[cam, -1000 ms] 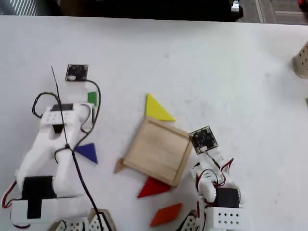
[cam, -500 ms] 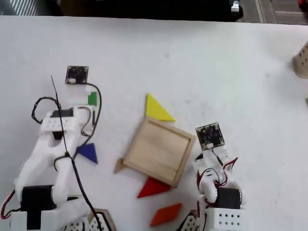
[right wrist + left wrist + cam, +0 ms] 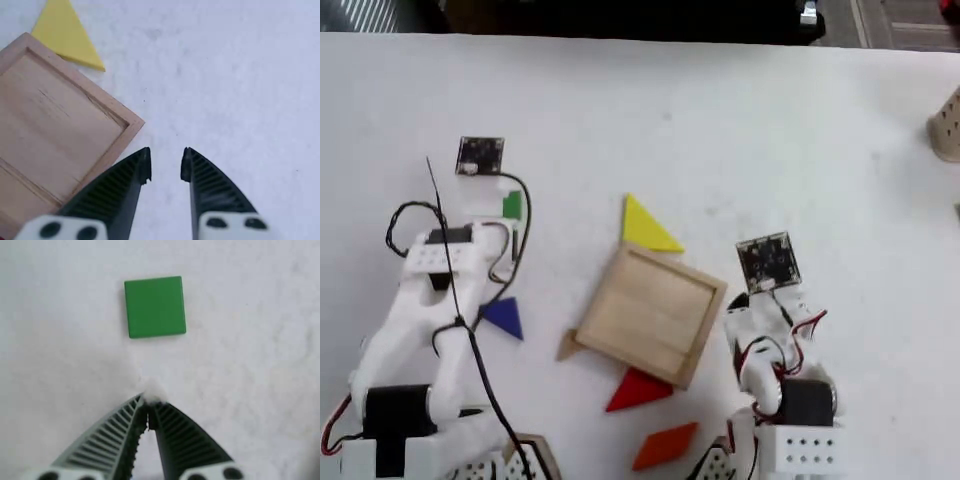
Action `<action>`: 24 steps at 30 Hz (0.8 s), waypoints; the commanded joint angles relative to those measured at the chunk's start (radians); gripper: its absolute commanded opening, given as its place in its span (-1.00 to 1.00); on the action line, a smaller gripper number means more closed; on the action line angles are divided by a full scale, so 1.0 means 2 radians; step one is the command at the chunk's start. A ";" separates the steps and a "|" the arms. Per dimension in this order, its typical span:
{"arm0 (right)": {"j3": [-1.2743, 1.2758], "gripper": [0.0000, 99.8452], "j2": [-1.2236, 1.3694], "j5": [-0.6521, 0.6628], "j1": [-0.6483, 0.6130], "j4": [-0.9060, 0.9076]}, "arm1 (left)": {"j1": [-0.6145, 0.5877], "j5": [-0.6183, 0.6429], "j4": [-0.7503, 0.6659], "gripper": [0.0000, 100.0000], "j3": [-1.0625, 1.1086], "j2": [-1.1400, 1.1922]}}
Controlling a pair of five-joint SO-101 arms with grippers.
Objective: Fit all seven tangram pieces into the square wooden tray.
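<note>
The square wooden tray (image 3: 650, 313) lies rotated at the table's middle with nothing in it; its corner (image 3: 60, 120) sits beside my right gripper (image 3: 165, 165), which is open over bare table. A yellow triangle (image 3: 645, 226) touches the tray's far edge (image 3: 65, 36). A red triangle (image 3: 638, 388) and an orange parallelogram (image 3: 665, 445) lie at the tray's near side, and a tan piece (image 3: 567, 346) pokes out at its left corner. A blue triangle (image 3: 503, 317) lies by the left arm. My left gripper (image 3: 148, 407) is shut, a short way from the green square (image 3: 155, 306), also (image 3: 511, 204).
A small black circuit board (image 3: 480, 153) lies beyond the green square, with a black cable running back to the left arm. A light wooden object (image 3: 947, 124) stands at the table's right edge. The far half of the table is open white surface.
The left arm drew back toward the near edge. The right arm's wrist swung right, away from the tray's corner.
</note>
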 commanded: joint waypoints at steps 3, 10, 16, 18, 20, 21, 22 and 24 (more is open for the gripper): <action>-0.079 -0.78 0.226 -0.012 -0.036 -0.017 | 0.002 0.000 -0.009 -0.94 -0.002 -0.023; -0.118 -0.78 0.418 -0.160 -0.096 -0.135 | 0.002 -0.002 -0.012 -0.94 -0.002 -0.023; -0.129 -0.78 0.504 -0.219 -0.086 -0.162 | 0.002 -0.003 -0.012 -0.94 -0.002 -0.023; -0.129 -0.78 0.518 -0.220 -0.076 -0.171 | 0.002 -0.004 -0.012 -0.94 -0.002 -0.023; -0.130 -0.78 0.524 -0.219 -0.059 -0.175 | 0.002 -0.004 -0.012 -0.94 -0.002 -0.023; -0.130 -0.78 0.524 -0.218 -0.052 -0.175 | 0.002 -0.004 -0.012 -0.94 -0.002 -0.023; -0.132 -0.78 0.524 -0.216 -0.043 -0.175 | 0.002 -0.004 -0.012 -0.94 -0.002 -0.023; -0.139 -0.78 0.524 -0.216 -0.026 -0.175 | 0.002 -0.004 -0.012 -0.94 -0.002 -0.023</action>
